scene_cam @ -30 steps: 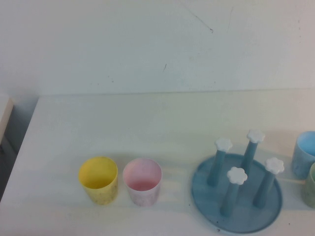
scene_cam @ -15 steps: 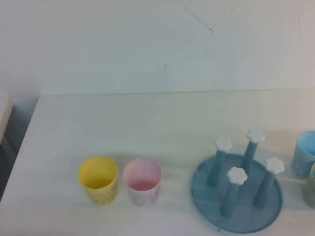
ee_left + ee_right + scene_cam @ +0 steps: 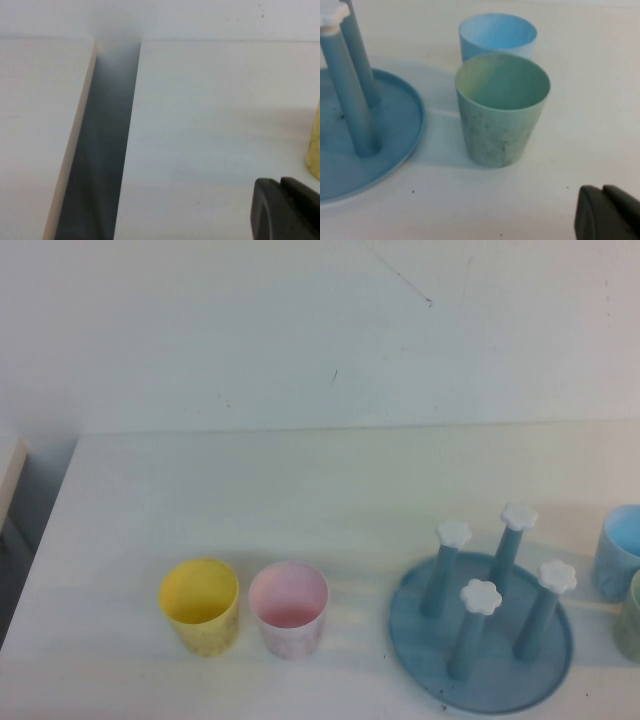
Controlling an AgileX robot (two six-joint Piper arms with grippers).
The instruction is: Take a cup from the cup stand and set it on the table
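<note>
Twice compared against the past second in the high view, and finds nothing shifted: same layout, no arm in sight. Finds the cup stand (image 3: pixel 415 625) at about 5 o'clock on the table (image 3: pixel 300 490), with all four white-capped pegs bare. Places the cup (image 3: pixel 501 107) upright, mouth up, on the tabletop at 3 o'clock from the stand, just beside the tray rim but apart from it. Sets the light blue cup (image 3: pixel 622 550) at 12 o'clock from it, close; cannot tell whether touching. Spots the yellow cup (image 3: pixel 200 605) and the pink cup (image 3: pixel 288 608) side by side at 9 o'clock from the stand, well apart from it. Puts the right gripper (image 3: pixel 607 212) low over the table near the mint cup and apart from it; its jaws are shut. Puts the left gripper (image 3: pixel 287 210) toward the table's left edge, near the yellow cup; again the jaws are shut. Reads the stillness as placing done, with probably nothing left but rest.
</note>
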